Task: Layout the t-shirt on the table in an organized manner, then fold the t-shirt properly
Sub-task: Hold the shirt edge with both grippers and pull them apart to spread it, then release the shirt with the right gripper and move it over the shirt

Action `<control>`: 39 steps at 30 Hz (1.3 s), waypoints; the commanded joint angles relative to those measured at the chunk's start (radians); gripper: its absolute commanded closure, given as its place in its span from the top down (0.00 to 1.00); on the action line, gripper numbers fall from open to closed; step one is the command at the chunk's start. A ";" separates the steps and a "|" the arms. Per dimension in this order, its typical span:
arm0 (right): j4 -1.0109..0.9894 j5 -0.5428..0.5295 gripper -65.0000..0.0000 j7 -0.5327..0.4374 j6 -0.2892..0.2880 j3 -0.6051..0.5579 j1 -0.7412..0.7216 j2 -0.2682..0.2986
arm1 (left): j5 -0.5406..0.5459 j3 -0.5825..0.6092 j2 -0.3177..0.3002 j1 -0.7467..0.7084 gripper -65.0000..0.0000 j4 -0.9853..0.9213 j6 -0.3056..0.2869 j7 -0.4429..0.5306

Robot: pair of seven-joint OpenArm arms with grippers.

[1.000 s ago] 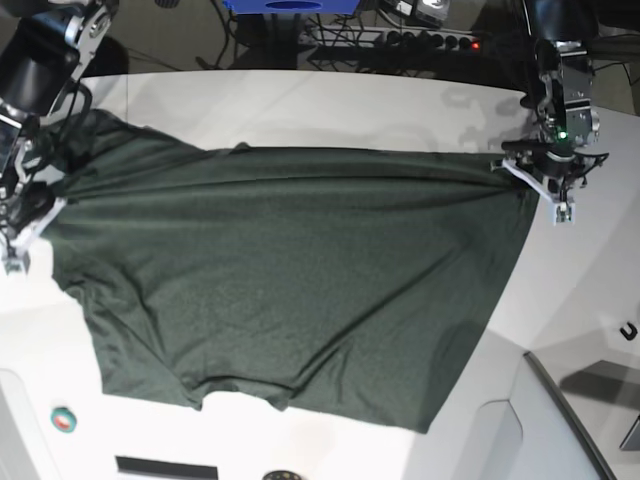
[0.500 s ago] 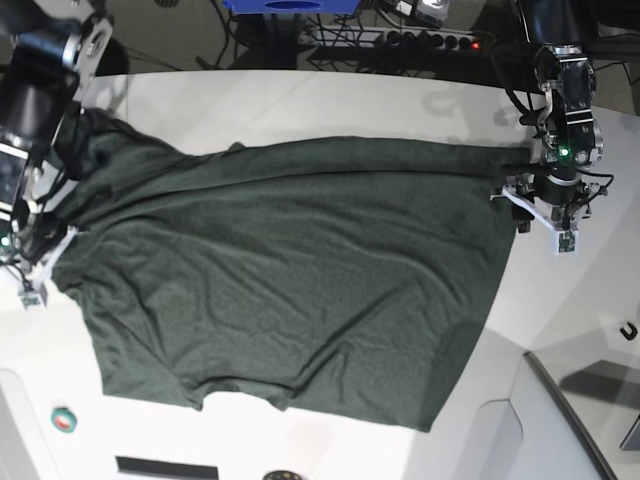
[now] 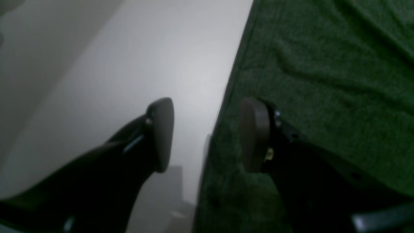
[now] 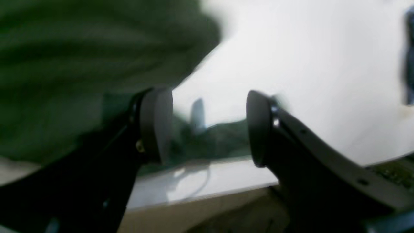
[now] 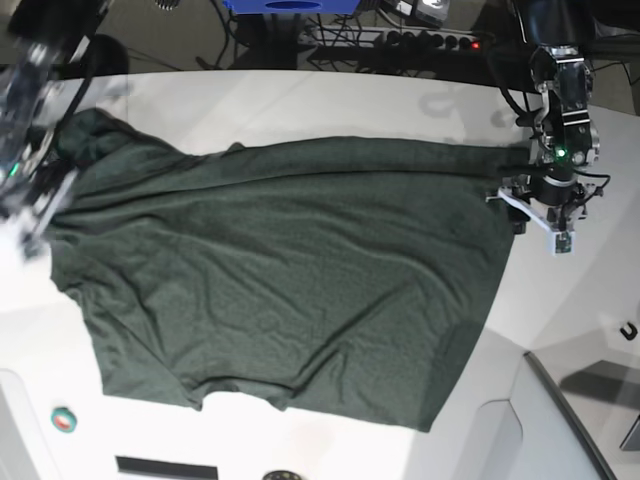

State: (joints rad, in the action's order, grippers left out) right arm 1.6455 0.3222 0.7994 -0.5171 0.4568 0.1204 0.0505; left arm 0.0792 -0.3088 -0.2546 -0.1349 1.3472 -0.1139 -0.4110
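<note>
The dark green t-shirt [image 5: 290, 280] lies spread across the white table [image 5: 350, 100], with some wrinkles and a bunched corner at the far left. At the shirt's right edge my left gripper [image 5: 535, 215] is open. In the left wrist view the left gripper [image 3: 207, 129] has one finger over the bare table [image 3: 145, 64] and the other over the t-shirt [image 3: 323, 64], whose hem runs between them. My right gripper [image 5: 28, 215] is motion-blurred at the shirt's left edge. The right wrist view shows the right gripper [image 4: 207, 126] open and holding nothing, with the t-shirt [image 4: 81, 48] to its upper left.
A grey angled panel [image 5: 560, 420] sits at the near right corner, with a small black hook [image 5: 628, 330] beside it. A red and green button [image 5: 63, 418] and a dark slot [image 5: 165, 467] lie near the front left edge. Cables and a power strip [image 5: 420, 40] run behind the table.
My right gripper has opened and let go of the shirt's left edge, and its arm is moving. The left gripper shifted slightly along the shirt's right edge, jaws unchanged.
</note>
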 commanded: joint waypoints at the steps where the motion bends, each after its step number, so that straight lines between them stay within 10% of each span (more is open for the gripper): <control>1: 0.042 0.008 0.52 -0.024 0.007 0.004 0.005 0.009 | -0.002 -0.011 -0.016 -0.013 0.48 0.021 0.003 0.017; 7: 0.075 0.008 0.51 -0.131 0.008 0.007 0.131 -0.050 | 0.037 -0.023 -0.019 -0.134 0.48 0.074 0.003 0.017; 17: 0.077 -0.123 0.52 -0.128 0.015 0.075 0.154 -0.057 | 0.522 -0.175 -0.058 -0.297 0.50 0.076 -0.002 0.017; 28: -0.041 -0.240 0.52 -0.110 0.018 0.228 0.111 -0.054 | 0.531 -0.059 -0.058 -0.292 0.49 0.076 -0.002 0.019; 39: -0.417 -0.239 0.52 -0.159 0.019 0.440 -0.090 0.190 | 0.531 -0.010 -0.058 -0.296 0.49 0.100 -0.002 0.022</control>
State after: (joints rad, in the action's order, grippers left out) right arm 1.2079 0.0937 0.6537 -0.5011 0.8970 0.0429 0.2245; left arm 0.6037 -0.3126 -0.2993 -0.4271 1.4322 -0.1093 -0.4076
